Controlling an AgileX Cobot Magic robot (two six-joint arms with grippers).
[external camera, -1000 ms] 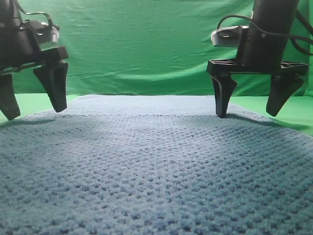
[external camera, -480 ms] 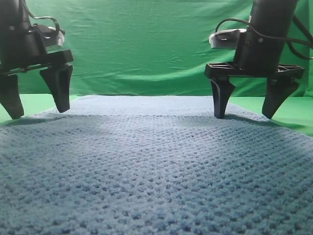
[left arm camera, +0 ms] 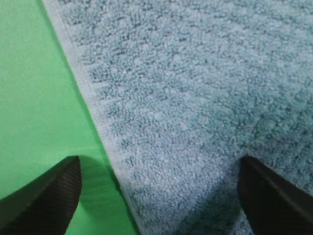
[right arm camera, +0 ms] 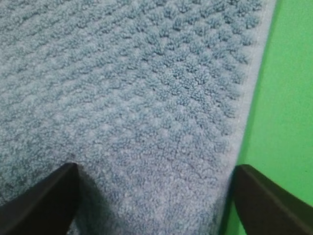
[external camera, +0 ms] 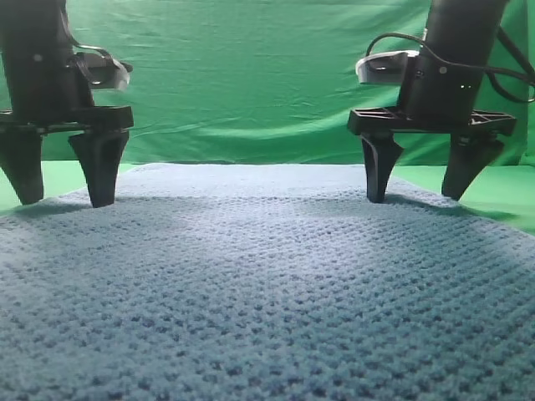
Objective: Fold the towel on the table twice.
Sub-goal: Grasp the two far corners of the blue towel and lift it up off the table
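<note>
The blue-grey waffle towel lies flat on the green table and fills most of the high view. My left gripper is open at the towel's far left edge, with one fingertip over the towel and the other over the green cloth. In the left wrist view the towel and its hemmed edge run between the two fingers of my left gripper. My right gripper is open at the far right edge. It straddles the towel border in the same way. Neither holds anything.
A wrinkled green backdrop curtain hangs behind the table. Bare green table cloth shows left of the towel and right of it. Black cables trail from the right arm.
The left gripper has come down and moved slightly right, so its tips now sit at the towel's edge. The right gripper has sunk a little and drifted left. The towel has not moved.
</note>
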